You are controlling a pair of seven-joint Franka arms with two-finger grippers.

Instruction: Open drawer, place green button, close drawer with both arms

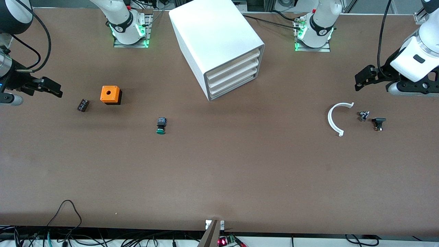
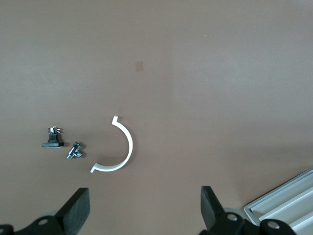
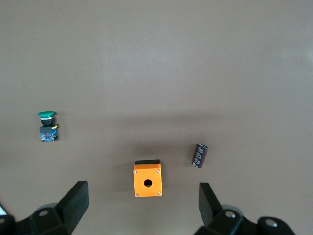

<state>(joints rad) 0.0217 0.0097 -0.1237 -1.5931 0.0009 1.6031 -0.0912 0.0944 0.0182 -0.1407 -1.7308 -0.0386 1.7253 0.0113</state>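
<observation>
The white cabinet (image 1: 216, 37) stands at the table's back middle, between the two arm bases. Its bottommost drawer (image 1: 235, 87) is shut, flush with the ones above. The green-capped button (image 1: 161, 125) lies on its side on the table, nearer the front camera than the cabinet and toward the right arm's end; the right wrist view shows the button (image 3: 47, 126) too. My right gripper (image 1: 49, 88) hangs open and empty over the table at its own end, beside the orange cube. My left gripper (image 1: 364, 78) hangs open and empty at its end, above the white arc.
An orange cube with a hole (image 1: 110, 94) and a small black cylinder (image 1: 82, 105) lie near the right gripper. A white curved piece (image 1: 335, 118), a small metal part (image 1: 363, 115) and a black flat-capped part (image 1: 378, 122) lie below the left gripper. Cables run along the front edge.
</observation>
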